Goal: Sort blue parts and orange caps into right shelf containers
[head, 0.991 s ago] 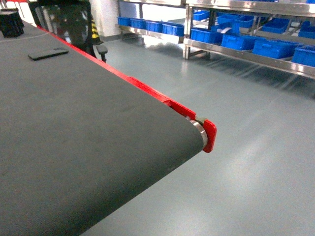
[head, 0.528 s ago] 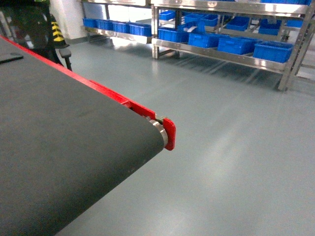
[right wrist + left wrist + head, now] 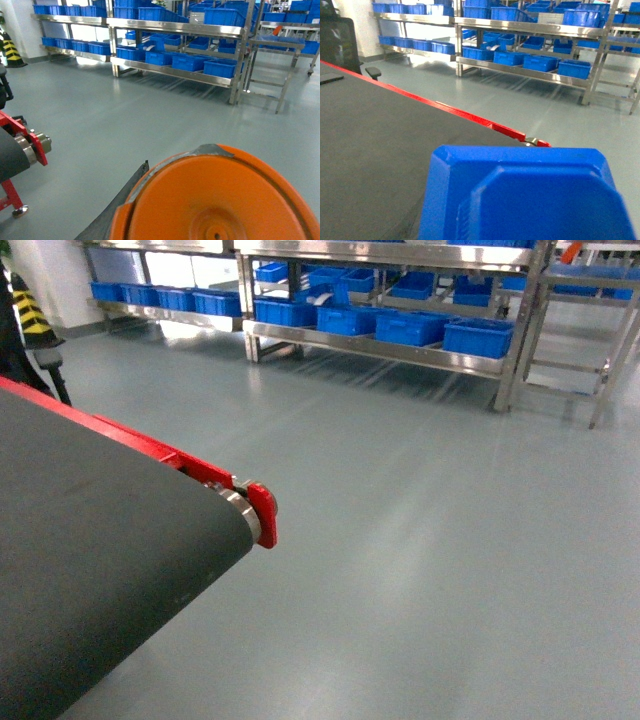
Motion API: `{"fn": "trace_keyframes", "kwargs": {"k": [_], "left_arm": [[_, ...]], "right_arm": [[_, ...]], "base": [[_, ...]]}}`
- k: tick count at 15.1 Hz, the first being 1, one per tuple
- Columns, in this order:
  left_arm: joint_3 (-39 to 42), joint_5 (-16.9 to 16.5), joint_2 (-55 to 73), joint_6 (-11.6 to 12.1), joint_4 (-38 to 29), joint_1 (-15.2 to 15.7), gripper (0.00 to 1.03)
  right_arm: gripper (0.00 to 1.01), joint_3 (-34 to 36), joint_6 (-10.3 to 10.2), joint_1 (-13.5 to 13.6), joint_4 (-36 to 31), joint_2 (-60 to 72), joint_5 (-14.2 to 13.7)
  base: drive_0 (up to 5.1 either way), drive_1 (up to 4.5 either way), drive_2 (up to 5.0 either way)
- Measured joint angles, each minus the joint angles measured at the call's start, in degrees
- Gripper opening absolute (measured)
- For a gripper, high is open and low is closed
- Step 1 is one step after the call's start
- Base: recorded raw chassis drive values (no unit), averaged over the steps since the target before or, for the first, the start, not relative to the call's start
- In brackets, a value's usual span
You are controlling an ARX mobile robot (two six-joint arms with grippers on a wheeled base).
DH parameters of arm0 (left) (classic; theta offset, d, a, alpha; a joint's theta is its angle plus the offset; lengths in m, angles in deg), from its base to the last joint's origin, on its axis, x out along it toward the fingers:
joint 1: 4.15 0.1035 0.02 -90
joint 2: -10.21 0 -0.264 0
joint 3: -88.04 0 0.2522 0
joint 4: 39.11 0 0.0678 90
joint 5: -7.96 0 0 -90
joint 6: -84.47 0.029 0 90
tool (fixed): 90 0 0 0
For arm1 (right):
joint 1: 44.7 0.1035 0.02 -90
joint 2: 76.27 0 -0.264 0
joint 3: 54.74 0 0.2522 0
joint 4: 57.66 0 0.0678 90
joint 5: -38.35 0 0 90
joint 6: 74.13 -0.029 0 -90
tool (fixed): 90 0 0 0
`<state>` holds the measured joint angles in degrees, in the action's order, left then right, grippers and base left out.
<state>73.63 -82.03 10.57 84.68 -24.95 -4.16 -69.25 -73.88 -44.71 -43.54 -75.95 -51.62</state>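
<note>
A smooth grey-green workshop floor [image 3: 420, 570] stretches away to long stainless-steel shelving racks [image 3: 400, 345] at the far side, loaded with open-topped bright blue plastic bins [image 3: 476, 337]. At near left the rounded end of a dark conveyor belt [image 3: 90, 570] juts in, edged by a red side rail with a red end plate [image 3: 263, 515].

The head view shows neither arm nor any part, only belt, floor and racks. The wrist cameras supply what it lacks. The left wrist view is half filled by a moulded blue plastic part [image 3: 530, 200] with bevelled edges, pressed close under the lens above the belt; the right wrist view is likewise filled by a round orange plastic cap [image 3: 225, 200] with a small central dimple, hanging over open floor with the belt roller at its left. Each item sits so near its camera that it is very likely carried by that arm's pincer, and both grippers are part open, which fits each being clamped on its item.

Holding both pieces tucked in and high suits a drive across the floor. Both task items are well apart from the bins, so delivery is not yet done.
</note>
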Motion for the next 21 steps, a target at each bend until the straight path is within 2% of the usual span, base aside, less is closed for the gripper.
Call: {"fn": "trace_keyframes", "kwargs": {"k": [21], "left_arm": [[0.00,0.00,0.00,0.00,0.00,0.00,0.42]], "right_arm": [[0.42,0.00,0.00,0.00,0.00,0.00,0.00]], "base": [[-1.6,-1.62,-1.6]]}}
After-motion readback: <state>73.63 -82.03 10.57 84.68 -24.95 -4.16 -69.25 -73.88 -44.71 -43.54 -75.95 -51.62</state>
